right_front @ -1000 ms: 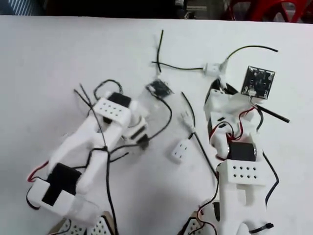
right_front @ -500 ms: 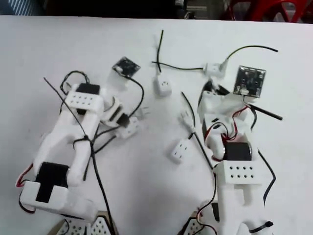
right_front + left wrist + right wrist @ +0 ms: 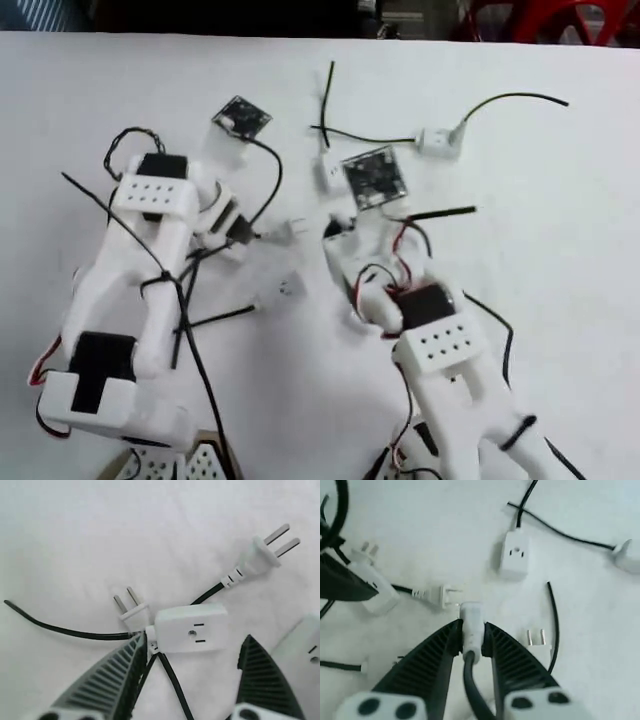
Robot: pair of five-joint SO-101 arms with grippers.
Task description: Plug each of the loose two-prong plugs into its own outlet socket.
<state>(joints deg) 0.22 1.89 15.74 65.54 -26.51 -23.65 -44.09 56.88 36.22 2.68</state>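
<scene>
Your left gripper is spread wide. An outlet socket lies flat on the table between the jaws, lower middle of the left wrist view, slots facing up. One finger has its tip right at the socket's cord end, and the other one sits a bit off the far end. A small plug is tucked up against that same cord end, prongs pointing up and left. A bigger plug lies loose in the upper right of that frame with its prongs aimed at the corner. Its black cord runs back down toward the socket.

Your right gripper is pinching a white cord end in the lower middle of the right wrist view, with the black cord trailing down between the fingers. Honestly can't tell if that piece is a plug or a socket. Just past its tip, a loose plug lies sideways with its prongs pointing at it. It's very close, but I can't say if they touch. Another socket sits upper middle, well apart from the gripper. One more plug lies just beside one finger at lower right.

From the high view, the left arm is over the left half and the right arm comes up from the bottom toward the centre. A white connector on a black cord is off in the upper right.
</scene>
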